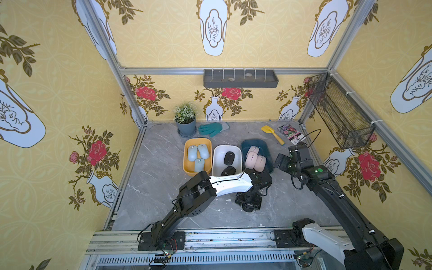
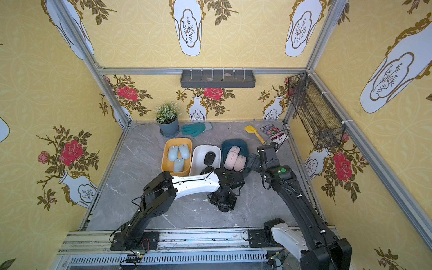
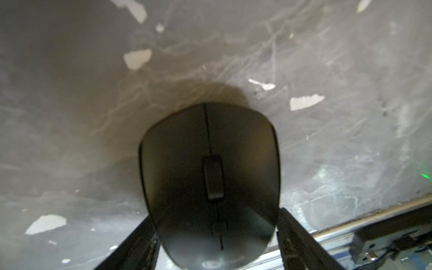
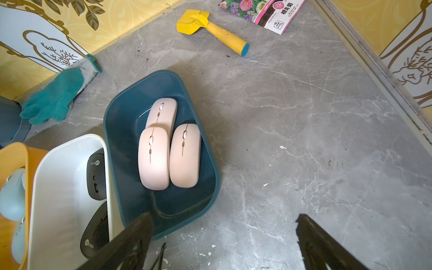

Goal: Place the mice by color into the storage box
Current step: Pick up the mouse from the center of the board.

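Three boxes stand in a row at mid-table. The yellow box (image 1: pixel 185 163) holds three pale blue mice (image 1: pixel 197 155). In the white box (image 1: pixel 216 159) lie two black mice (image 1: pixel 229 157). Three pink mice (image 4: pixel 168 145) fill the dark blue box (image 4: pixel 117 121). A third black mouse (image 3: pixel 210 175) sits between the fingers of my left gripper (image 3: pixel 216 215), which press on both its sides, just above the grey floor in front of the boxes. In both top views the left wrist (image 1: pixel 249 198) hides most of this mouse. My right gripper (image 4: pixel 224 219) is open over bare floor beside the blue box.
Along the back wall stand a potted plant (image 1: pixel 185 121), a green glove (image 1: pixel 212 129), a yellow trowel (image 1: pixel 272 133) and a seed packet (image 1: pixel 291 133). A wire basket (image 1: pixel 339 112) juts from the right wall. A metal rail (image 1: pixel 210 236) runs along the front edge.
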`<act>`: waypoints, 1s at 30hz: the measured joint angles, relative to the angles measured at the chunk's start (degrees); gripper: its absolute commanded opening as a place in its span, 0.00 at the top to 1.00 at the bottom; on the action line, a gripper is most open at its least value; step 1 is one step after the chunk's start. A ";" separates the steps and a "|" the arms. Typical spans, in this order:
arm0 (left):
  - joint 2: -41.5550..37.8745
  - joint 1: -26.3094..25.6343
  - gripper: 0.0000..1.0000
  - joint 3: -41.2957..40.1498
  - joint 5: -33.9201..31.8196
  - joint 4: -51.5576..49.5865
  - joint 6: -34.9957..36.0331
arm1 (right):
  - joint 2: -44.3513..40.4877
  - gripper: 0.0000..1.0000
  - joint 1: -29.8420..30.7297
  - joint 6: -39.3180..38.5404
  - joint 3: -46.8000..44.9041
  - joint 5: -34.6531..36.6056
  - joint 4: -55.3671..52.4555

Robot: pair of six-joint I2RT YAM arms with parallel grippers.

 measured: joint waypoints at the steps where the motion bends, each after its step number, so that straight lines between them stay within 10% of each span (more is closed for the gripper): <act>1: -0.02 0.00 0.28 -0.17 -0.17 0.02 0.00 | -0.02 0.02 0.00 0.09 0.00 0.00 -0.02; 9: -1.46 0.00 0.48 -2.32 -0.85 0.76 -0.04 | -0.48 0.02 0.00 0.83 -0.50 -0.22 0.07; 30: -9.92 -0.02 0.46 2.25 -5.09 -5.92 -1.36 | 1.11 0.02 -0.07 0.94 0.42 -1.25 0.52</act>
